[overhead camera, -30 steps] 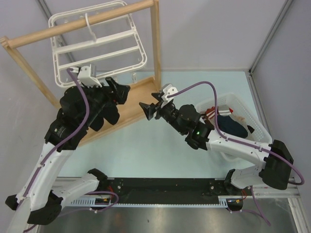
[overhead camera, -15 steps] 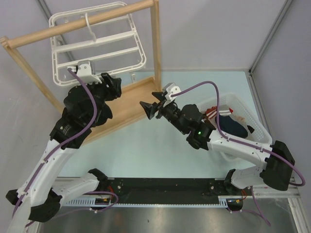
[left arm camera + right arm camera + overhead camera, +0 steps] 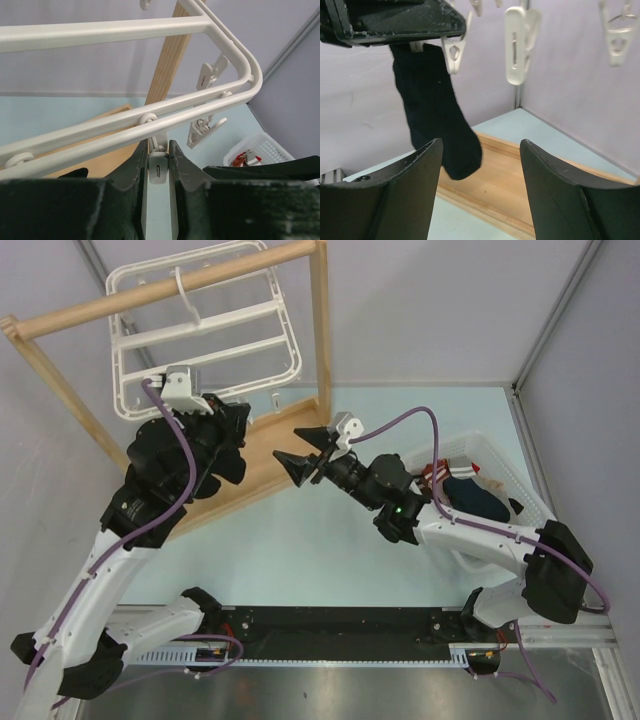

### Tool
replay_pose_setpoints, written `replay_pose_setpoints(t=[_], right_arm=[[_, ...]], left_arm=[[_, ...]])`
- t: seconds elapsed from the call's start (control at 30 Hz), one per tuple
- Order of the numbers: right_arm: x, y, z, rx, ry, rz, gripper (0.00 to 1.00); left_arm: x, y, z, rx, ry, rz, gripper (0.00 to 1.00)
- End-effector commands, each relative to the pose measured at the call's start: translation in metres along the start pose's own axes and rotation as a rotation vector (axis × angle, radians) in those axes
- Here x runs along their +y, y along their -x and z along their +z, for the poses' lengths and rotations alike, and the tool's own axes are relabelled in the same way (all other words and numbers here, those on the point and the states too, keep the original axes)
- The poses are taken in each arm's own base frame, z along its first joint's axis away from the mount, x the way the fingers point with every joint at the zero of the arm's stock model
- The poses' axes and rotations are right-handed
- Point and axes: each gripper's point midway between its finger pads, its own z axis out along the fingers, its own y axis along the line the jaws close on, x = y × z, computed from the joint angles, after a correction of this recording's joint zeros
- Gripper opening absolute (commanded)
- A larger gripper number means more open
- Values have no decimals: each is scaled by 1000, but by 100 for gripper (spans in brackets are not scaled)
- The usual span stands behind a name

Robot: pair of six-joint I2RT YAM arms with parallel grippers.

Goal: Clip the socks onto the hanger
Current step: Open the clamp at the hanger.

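Observation:
The white hanger (image 3: 205,357) hangs by its hook from the wooden rail. My left gripper (image 3: 235,418) is under its near edge, shut on one dangling clip (image 3: 158,169) that sits squeezed between the two fingers of the left gripper (image 3: 158,146). A black sock (image 3: 436,115) hangs straight down below the left gripper's finger (image 3: 395,20), next to a white clip (image 3: 454,54); its top edge is hidden behind that finger. My right gripper (image 3: 481,145) stands open, level with the sock's toe and not touching it. It points left at the hanger, right gripper (image 3: 286,444).
A white basket (image 3: 500,455) at the right holds a dark navy sock (image 3: 475,498) and a reddish-and-white garment (image 3: 435,475). The wooden stand's upright (image 3: 321,330) and base board (image 3: 270,455) lie just behind both grippers. Other free clips (image 3: 519,45) dangle nearby.
The left gripper has gone from wide open to shut on the clip. The hanger has swung slightly right. The right gripper has edged left and up toward the hanger.

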Motion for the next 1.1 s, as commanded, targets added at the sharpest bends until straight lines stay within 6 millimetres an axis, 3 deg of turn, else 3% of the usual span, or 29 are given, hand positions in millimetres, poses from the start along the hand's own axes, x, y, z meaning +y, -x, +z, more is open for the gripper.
replay_pose_setpoints(t=[0.0,0.37,0.6,0.93,1.07], right_arm=[[15,25,12,-115,85,2,68],[22,42,39,-197,95,-3,67],[17,50,51,-230,69,-18,65],[21,57,59,-250,87,-34,45],[21,64,60,-260,88,-44,43]], left_arm=[[-20,0,-6,12,-109,-28,13],[-31,-17,-4,29,-171,-103,10],[-33,-14,-7,16,-184,-124,9],[-33,-16,-9,22,-185,-127,8],[-32,-19,-7,30,-181,-126,8]])
